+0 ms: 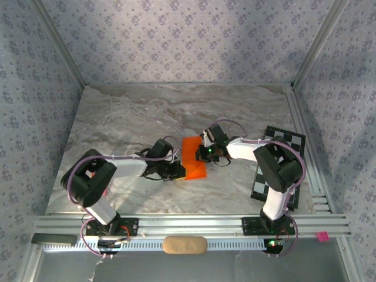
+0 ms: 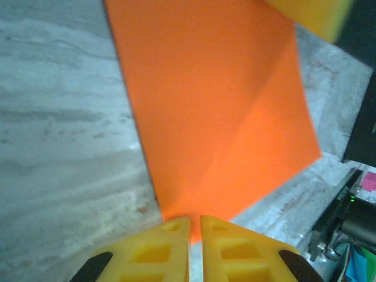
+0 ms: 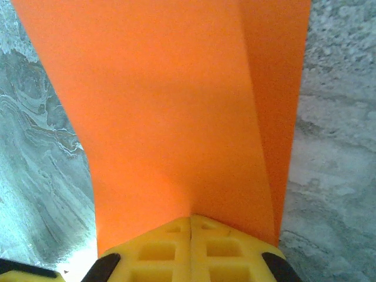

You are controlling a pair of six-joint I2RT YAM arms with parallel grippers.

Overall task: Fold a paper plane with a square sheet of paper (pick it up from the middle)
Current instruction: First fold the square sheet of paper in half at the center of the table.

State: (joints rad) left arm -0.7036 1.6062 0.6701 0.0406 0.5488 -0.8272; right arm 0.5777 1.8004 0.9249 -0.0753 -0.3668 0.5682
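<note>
Gripping orange sheet [image 1: 194, 157]: right fingers; left fingers [image 2: 167, 249] part open; marble table [image 1: 129, 117], floral walls [image 1: 176, 41].

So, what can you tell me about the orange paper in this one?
The orange paper is a thin, plain, bright sheet, creased diagonally, with a flap folded over along one side. It lies near the middle of the marbled table. The left gripper is part open at one corner; the right gripper pinches an edge.
</note>
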